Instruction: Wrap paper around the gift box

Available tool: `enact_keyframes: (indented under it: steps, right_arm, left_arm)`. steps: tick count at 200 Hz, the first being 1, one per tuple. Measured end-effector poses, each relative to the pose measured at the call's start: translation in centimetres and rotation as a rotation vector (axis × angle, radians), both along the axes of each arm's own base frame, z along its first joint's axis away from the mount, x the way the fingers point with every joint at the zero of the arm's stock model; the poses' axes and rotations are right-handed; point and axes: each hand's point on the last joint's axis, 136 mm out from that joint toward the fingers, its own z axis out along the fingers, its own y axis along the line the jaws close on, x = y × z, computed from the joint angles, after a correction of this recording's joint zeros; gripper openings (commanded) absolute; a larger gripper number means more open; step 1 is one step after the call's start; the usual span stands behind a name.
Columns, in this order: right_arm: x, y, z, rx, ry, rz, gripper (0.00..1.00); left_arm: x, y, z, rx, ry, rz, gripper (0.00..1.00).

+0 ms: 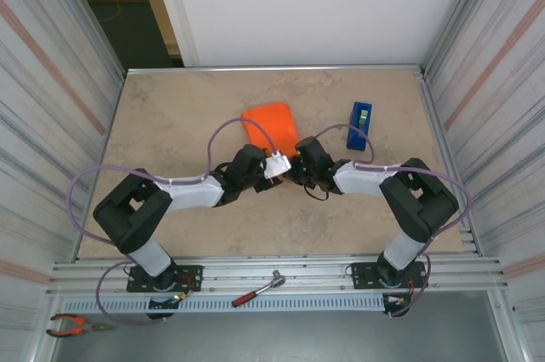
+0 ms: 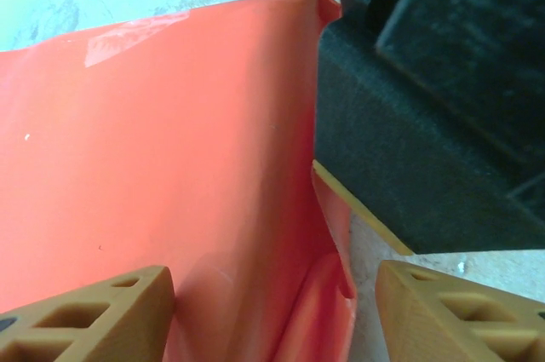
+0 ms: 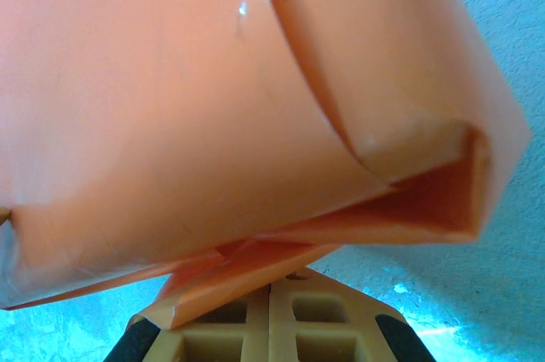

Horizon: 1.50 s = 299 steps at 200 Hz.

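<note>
Top external view has the paper (image 1: 271, 126) folded into a compact orange bundle near the middle of the surface (image 1: 170, 123), with a blue tape dispenser (image 1: 360, 126) standing apart to its right. Both arms reach inward and meet at the bundle's near edge.

Left wrist view shows the left tool (image 2: 274, 315) with its tan fingers (image 2: 85, 315) spread apart, straddling the lower corner of the paper. The left finger sits against the orange sheet and the right one stands clear of it over bare surface. The black body of the right arm (image 2: 409, 149) is just beside the paper's folded edge.

Right wrist view shows the right tool (image 3: 271, 311) closed, its fingertips pressed together on a thin flap at the bundle's underside. Above it the paper forms a hollow fold with one open end.

A red-handled wrench (image 1: 260, 288) and pliers (image 1: 75, 324) lie on the near rail.
</note>
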Motion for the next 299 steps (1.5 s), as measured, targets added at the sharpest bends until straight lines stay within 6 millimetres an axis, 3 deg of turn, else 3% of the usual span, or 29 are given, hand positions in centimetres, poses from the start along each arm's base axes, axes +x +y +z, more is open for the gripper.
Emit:
enact_keyframes:
  steps: [43, 103, 116, 142, 166, 172, 177, 179, 208, 299]
  right_arm:
    - [0.0, 0.0, 0.0, 0.0, 0.0, -0.001, 0.0]
    - [0.4, -0.4, 0.1, 0.003, 0.0, -0.012, 0.0]
    - [0.6, -0.2, 0.3, 0.006, -0.004, -0.012, 0.0]
    - [1.1, 0.1, 0.6, 0.018, -0.009, -0.011, 0.0]
    - [1.1, 0.2, 0.6, 0.02, -0.007, -0.006, 0.0]
    - [1.1, 0.2, 0.6, 0.021, -0.006, -0.005, 0.0]
    - [1.1, 0.2, 0.6, 0.021, -0.006, -0.005, 0.0]
    - [1.1, 0.2, 0.6, 0.022, -0.006, -0.004, 0.0]
    - [1.2, 0.1, 0.6, 0.022, -0.005, -0.008, 0.0]
    - [1.4, 0.0, 0.6, 0.023, -0.002, -0.012, 0.0]
  left_arm:
    - [0.7, 0.4, 0.3, 0.006, -0.03, 0.024, 0.4]
    - [1.1, 0.6, 0.6, 0.005, -0.039, 0.039, 0.36]
    - [1.1, 0.6, 0.6, 0.001, -0.036, 0.043, 0.41]
    - [0.9, 1.1, 0.7, 0.0, -0.015, 0.065, 0.59]
    - [1.1, 1.8, 2.4, -0.025, -0.03, 0.083, 0.74]
    - [1.2, 1.9, 3.0, -0.032, -0.041, 0.083, 0.8]
    - [1.4, 2.1, 3.4, -0.037, -0.051, 0.085, 0.96]
    - [1.4, 2.1, 3.6, -0.039, -0.055, 0.084, 0.98]
    - [1.7, 2.3, 4.4, -0.041, -0.083, 0.061, 0.99]
    - [1.3, 1.5, 2.3, 0.021, -0.108, -0.033, 0.99]
